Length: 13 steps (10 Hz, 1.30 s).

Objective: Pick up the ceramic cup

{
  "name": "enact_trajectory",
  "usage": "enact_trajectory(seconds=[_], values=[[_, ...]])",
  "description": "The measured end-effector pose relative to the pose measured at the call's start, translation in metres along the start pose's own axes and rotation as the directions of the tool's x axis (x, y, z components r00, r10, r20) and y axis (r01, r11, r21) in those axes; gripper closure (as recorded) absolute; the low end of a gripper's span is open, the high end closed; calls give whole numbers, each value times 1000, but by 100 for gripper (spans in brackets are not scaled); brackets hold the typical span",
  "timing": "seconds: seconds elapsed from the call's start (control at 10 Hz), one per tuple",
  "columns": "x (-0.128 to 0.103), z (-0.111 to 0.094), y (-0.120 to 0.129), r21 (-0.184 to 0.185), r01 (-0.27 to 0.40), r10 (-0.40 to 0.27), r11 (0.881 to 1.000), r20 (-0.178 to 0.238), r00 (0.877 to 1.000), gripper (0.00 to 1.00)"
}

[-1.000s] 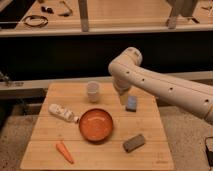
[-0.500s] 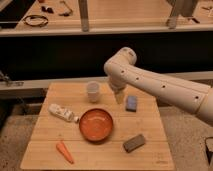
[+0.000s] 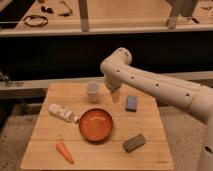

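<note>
Claw spread, empty, hangs just beside cup, not touching. Approach step, I reckon; nxt needs shift over cup, drop, then pinch.

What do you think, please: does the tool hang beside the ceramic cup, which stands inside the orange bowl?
Not inside: the camera view shows the ceramic cup on the table beyond the orange bowl, apart from it. The tool does hang beside it.
</note>
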Motion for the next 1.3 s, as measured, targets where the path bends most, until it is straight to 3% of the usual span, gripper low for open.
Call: enact_trajectory(seconds=[1.3], values=[[-27,35,-31,20,88,-89,996,72,993,21]])
